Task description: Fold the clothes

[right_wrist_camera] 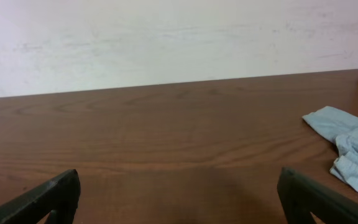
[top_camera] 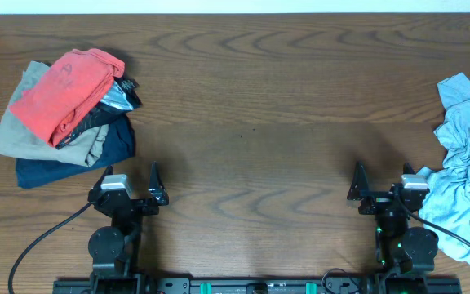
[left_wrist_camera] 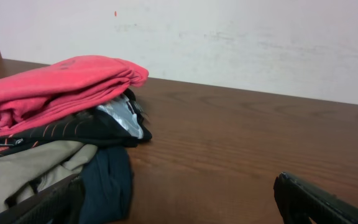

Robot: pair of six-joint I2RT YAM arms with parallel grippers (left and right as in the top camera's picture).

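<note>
Overhead view: I am looking down on a brown wooden table (top_camera: 259, 98) with both arms sitting at the near edge.
Light-blue garment: the light-blue garment (top_camera: 463, 175) is lying crumpled and unfolded at about 3 to 4 o'clock on the table, running off the right side of the picture, with neither gripper on it.
Garment against the arm: its left edge is lying just beside the right wrist, and I cannot tell whether they are touching.
Left gripper: the left gripper (top_camera: 129, 186) is sitting at about 7 o'clock, jaws spread wide and holding nothing.
Right gripper: the right gripper (top_camera: 382, 184) is sitting at about 5 o'clock, jaws likewise spread wide and empty.
Pile: at about 9 to 10 o'clock a coral-red garment (top_camera: 68, 94) is lying folded on top of a black garment (top_camera: 119, 98) with a shiny grey patch, a beige garment (top_camera: 19, 135) and a navy garment (top_camera: 64, 167).
Pile against the left gripper: the navy edge is lying just beside the gripper's left finger; I cannot tell whether it is touching.
Left wrist view: I am seeing the pile filling the 9 o'clock side and both dark fingers (left_wrist_camera: 316, 202) poking in at the lower corners, with wood between them.
Right wrist view: I am seeing wood ahead, a white wall (right_wrist_camera: 166, 37) beyond, and a corner of the blue cloth at 3 o'clock, ahead of the right-hand finger and apart from it.
Cable: a black cable (top_camera: 47, 233) is looping from the left arm toward 8 o'clock.
</note>
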